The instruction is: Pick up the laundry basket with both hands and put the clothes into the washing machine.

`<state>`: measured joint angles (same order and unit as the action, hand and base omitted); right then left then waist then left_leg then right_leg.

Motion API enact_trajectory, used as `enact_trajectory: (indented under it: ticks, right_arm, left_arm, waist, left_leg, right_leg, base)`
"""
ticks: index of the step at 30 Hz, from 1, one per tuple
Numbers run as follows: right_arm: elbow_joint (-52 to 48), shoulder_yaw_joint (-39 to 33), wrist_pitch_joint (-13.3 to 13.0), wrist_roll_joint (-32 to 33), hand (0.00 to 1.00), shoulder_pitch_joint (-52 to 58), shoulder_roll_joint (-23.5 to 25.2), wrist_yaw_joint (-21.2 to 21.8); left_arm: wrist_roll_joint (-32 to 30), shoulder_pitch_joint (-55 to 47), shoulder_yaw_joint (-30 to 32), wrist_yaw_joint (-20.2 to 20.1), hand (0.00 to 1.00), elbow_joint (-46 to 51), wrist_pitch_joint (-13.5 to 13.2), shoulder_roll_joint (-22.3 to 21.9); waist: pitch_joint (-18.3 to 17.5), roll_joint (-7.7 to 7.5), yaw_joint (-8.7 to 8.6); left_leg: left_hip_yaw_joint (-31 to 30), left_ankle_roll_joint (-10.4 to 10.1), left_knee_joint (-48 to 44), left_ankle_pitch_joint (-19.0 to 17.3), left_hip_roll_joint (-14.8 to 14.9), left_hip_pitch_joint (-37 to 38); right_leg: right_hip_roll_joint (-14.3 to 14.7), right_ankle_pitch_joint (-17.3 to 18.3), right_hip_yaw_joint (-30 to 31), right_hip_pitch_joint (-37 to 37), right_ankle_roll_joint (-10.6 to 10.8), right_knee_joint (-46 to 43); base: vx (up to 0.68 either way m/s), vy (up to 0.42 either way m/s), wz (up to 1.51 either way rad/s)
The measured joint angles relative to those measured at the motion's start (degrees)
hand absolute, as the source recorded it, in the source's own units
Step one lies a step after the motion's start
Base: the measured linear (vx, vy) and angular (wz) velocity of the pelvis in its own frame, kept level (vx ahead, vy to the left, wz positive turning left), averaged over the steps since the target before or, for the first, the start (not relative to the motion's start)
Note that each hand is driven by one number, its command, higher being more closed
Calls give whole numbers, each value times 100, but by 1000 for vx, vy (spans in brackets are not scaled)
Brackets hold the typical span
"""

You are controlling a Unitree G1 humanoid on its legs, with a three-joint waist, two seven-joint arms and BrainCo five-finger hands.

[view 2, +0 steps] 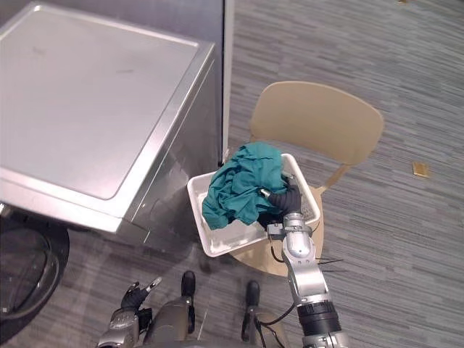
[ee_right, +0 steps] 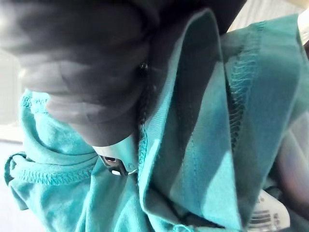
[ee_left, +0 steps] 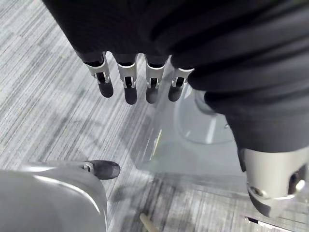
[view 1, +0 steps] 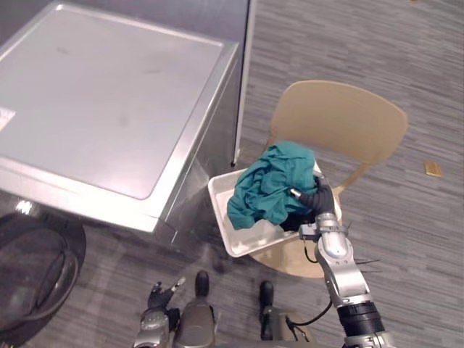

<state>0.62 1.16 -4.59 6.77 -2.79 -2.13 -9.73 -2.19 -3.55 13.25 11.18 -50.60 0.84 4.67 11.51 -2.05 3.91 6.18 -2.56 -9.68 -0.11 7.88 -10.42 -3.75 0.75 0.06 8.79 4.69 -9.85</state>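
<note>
One white laundry basket [view 1: 246, 241] sits on the seat of a beige chair [view 1: 341, 119], a teal garment [view 1: 272, 181] heaped inside it, as seen from the head camera. The right hand [view 1: 317, 197] is sunk into that cloth above the chair seat, and a steel-topped washing machine [view 1: 109, 109] stands just beside the chair on the robot's left. The left hand [view 1: 161, 296] hangs low, well apart from the chair. In the left wrist view its fingers [ee_left: 129, 87] are straight and apart over grey carpet [ee_left: 43, 96], holding nothing. In the right wrist view teal folds press round the hand, a white label [ee_right: 268, 215] among them; whether it grips cannot be told.
</note>
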Motion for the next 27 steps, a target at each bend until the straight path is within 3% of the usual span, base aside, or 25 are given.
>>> enact_trajectory:
  ticks: [1, 3, 5, 6, 7, 8, 9, 10, 11, 12, 14, 16, 17, 18, 20, 23, 24, 25, 27]
  right_arm:
    - [-185, -58, -43, 82, 100, 129, 103, 0]
    - [-374, -61, -141, 105, 100, 228, 149, -1]
    - [-592, 151, -201, 104, 100, 177, 173, 8]
    - [-712, 220, -292, 101, 100, 87, 158, 6]
    - [-741, 211, -328, 102, 100, -2, 125, 0]
    - [-742, 207, -341, 102, 100, -31, 85, -8]
    - [-732, 186, -355, 98, 100, -9, -86, -16]
    - [-688, 167, -355, 88, 100, 24, -180, -15]
    - [-513, 125, -330, 48, 100, 22, -398, -11]
    - [-407, 22, -289, -35, 100, 18, -509, -4]
    - [-282, -198, -249, -94, 100, -95, -690, -1]
    - [-276, -256, -243, -175, 100, -147, -862, 18]
    - [-239, -239, -242, -225, 100, -204, -940, 122]
    - [-143, -232, -242, -258, 100, -261, -969, 216]
    - [40, -179, -232, -289, 100, -406, -966, 297]
    - [174, 31, -171, -356, 100, -630, -974, 473]
    - [264, 176, -171, -426, 100, -752, -969, 534]
    - [306, 446, -154, -466, 100, -796, -834, 662]
    - [305, 818, -151, -467, 100, -802, -795, 769]
  left_arm:
    - [0, 13, 19, 2, 0, 184, -12, -18]
    - [6, -73, 30, 9, 0, 459, -23, -83]
    - [40, -260, 33, 42, 0, 863, -26, -134]
    - [55, -313, 18, 71, 0, 1121, -37, -176]
    - [95, -382, -43, 144, 0, 1402, -61, -314]
    - [167, -432, -107, 162, 0, 1560, -83, -404]
    - [229, -560, -299, 157, 0, 1852, -89, -558]
    - [259, -609, -436, 149, 0, 2033, -99, -600]
    - [263, -720, -690, 136, 0, 2434, -120, -620]
    - [262, -684, -916, 103, 0, 2783, -131, -547]
    - [258, -651, -1187, -13, 0, 3475, -242, -402]
    - [251, -642, -1353, -121, 0, 3981, -388, -270]
    - [198, -615, -1464, -169, 0, 4289, -526, -149]
    - [126, -494, -1613, -259, 0, 4420, -642, -30]
    - [-98, -225, -2002, -362, 0, 4507, -767, 142]
    - [-422, 164, -2635, -495, 0, 4580, -880, 197]
    - [-563, 309, -2895, -500, 0, 4577, -900, 307]
    - [-785, 455, -3177, -501, 0, 4552, -899, 532]
    - [-1002, 530, -3355, -496, 0, 4548, -899, 647]
  waist:
    - [-1, 19, -31]
    - [-21, 46, 21]
    - [-183, 18, 62]
    - [-255, 29, 177]
    - [-342, 174, 322]
    - [-372, 264, 345]
    - [-355, 532, 302]
    - [-363, 620, 276]
    - [-357, 692, 177]
    - [-320, 640, 84]
    - [-265, 498, -21]
    - [-291, 488, -29]
    - [-354, 590, -16]
    - [-359, 594, -30]
    - [-413, 678, -42]
    - [-498, 799, -186]
    - [-571, 772, -203]
    - [-622, 601, -187]
    - [-680, 515, -172]
  left_leg:
    - [-185, -7, -51, -13, -11, 45]
    - [-371, -27, -166, 0, -76, 12]
    - [-510, -51, -459, 15, -102, -318]
    - [-592, -139, -607, 74, -65, -589]
    - [-670, -291, -574, 182, 33, -818]
    - [-753, -346, -518, 269, 84, -921]
    - [-1039, -308, -304, 550, 185, -1010]
    - [-1154, -309, -113, 728, 219, -978]
    - [-1207, -31, 488, 781, 291, -787]
    - [-944, 168, 540, 319, 291, -842]
    - [-657, 172, -94, 319, 52, -994]
    - [-557, 158, -929, 255, -118, -927]
    - [-497, 96, -1320, -36, -102, -713]
    - [-447, 66, -1453, -354, -65, -372]
    - [-424, -44, -1022, -525, -75, 261]
    - [-406, -163, 554, -425, -9, 936]
    - [-402, -309, 836, -490, 41, 980]
    - [-378, -282, 873, -444, -33, 918]
    - [-319, -222, 876, -397, -153, 933]
  right_leg:
    - [-70, 810, 9, 256, -33, -1644]
    - [-228, 1206, 94, 198, 218, -2715]
    - [-270, 1493, 350, -38, 259, -2861]
    - [-166, 1816, 403, -83, 141, -2426]
    - [4, 2056, 244, -165, -109, -1926]
    - [69, 2201, 152, -182, -232, -1754]
    - [258, 2145, -112, -134, -313, -1787]
    - [328, 2125, -251, -122, -356, -1830]
    - [367, 2054, -589, -152, -505, -1838]
    - [201, 1957, -990, -231, -694, -1598]
    - [-71, 1747, -1440, -216, -815, -1400]
    - [-153, 1435, -1679, -214, -847, -1087]
    - [-145, 1233, -1822, -215, -861, -840]
    - [-149, 1072, -1954, -227, -864, -682]
    - [-148, 869, -2101, -243, -813, -445]
    - [-65, 687, -2394, -201, -657, -293]
    - [-40, 657, -2408, -70, -610, -336]
    - [-117, 556, -2298, 35, -535, -384]
    - [-199, 493, -2129, 58, -450, -402]
  base:
    - [-50, -46, 58]
    - [-92, -187, 74]
    - [-153, -266, 55]
    - [-208, -217, 19]
    - [-262, -268, 18]
    - [-284, -245, 41]
    - [-225, -195, 61]
    - [-290, -240, 98]
    - [-296, -195, 132]
    - [-311, -168, 145]
    - [-309, -142, 141]
    - [-281, -90, 85]
    - [-211, 19, 66]
    - [-177, 50, 66]
    - [-159, 81, 67]
    - [-163, 143, 55]
    - [-216, 231, 17]
    - [-158, 183, -4]
    - [-79, 131, -5]
